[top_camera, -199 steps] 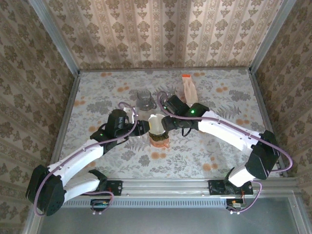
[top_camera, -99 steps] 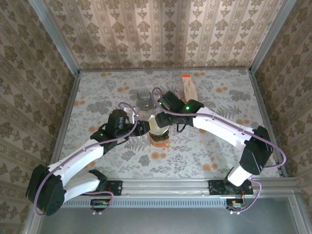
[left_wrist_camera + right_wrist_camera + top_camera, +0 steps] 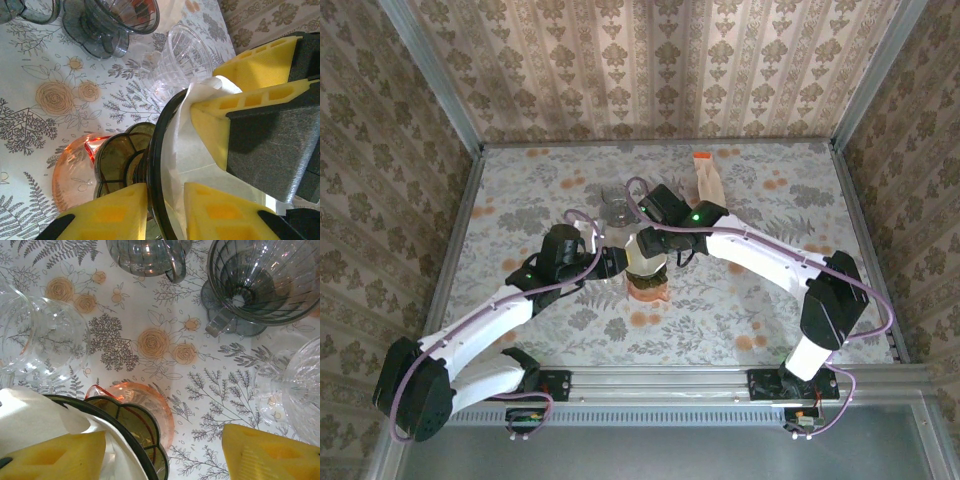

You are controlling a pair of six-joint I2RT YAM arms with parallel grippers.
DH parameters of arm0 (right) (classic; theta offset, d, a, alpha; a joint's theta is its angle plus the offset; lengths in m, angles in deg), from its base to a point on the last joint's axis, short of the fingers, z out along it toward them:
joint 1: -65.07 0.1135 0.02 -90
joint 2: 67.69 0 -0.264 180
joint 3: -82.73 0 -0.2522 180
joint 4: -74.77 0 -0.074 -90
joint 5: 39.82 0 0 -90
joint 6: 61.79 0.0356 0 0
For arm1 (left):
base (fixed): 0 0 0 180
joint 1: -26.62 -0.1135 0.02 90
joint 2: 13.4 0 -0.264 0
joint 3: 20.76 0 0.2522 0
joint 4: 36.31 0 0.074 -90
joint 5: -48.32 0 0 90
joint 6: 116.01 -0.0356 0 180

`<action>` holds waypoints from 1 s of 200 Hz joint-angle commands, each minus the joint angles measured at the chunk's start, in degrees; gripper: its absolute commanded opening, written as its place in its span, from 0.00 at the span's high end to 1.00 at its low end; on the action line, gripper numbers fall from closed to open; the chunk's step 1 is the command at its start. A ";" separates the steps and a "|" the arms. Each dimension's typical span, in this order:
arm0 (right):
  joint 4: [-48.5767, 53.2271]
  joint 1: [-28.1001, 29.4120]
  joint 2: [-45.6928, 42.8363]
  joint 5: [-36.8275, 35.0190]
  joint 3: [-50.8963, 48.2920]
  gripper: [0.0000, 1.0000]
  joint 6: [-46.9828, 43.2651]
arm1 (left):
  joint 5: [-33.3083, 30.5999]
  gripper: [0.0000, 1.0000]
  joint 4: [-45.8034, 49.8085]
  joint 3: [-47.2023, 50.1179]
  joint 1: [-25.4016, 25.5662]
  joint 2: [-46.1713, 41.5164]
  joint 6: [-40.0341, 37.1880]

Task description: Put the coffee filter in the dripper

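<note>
Coffee filter [image 3: 182,155] sits partly inside dripper [image 3: 156,150], directly under right gripper [image 3: 162,455], whose spread jaws straddle the rim, one side inside the paper; left gripper [image 3: 165,210] clenched on dripper rim.

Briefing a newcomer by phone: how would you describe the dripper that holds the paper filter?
At the centre of the floral table, the left gripper clamps a dark-rimmed dripper. It holds a white paper filter; the clear dripper and grey dripper nearby hold none.
</note>
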State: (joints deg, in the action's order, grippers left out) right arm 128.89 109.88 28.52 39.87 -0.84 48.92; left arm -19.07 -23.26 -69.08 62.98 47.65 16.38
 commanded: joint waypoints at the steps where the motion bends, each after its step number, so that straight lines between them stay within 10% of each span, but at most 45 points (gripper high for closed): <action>1: -1.29 -0.54 0.65 -1.62 1.37 0.34 0.47 | -0.02 0.73 1.33 -0.76 0.30 0.73 -0.30; 200: -5.20 -0.61 -16.10 -1.28 -10.33 0.23 4.12 | -0.92 0.41 1.24 -2.67 0.34 -1.20 0.99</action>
State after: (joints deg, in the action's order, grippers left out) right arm 124.45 109.67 15.25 40.03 -10.50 52.19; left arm -19.55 -22.06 -69.65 62.98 47.70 17.08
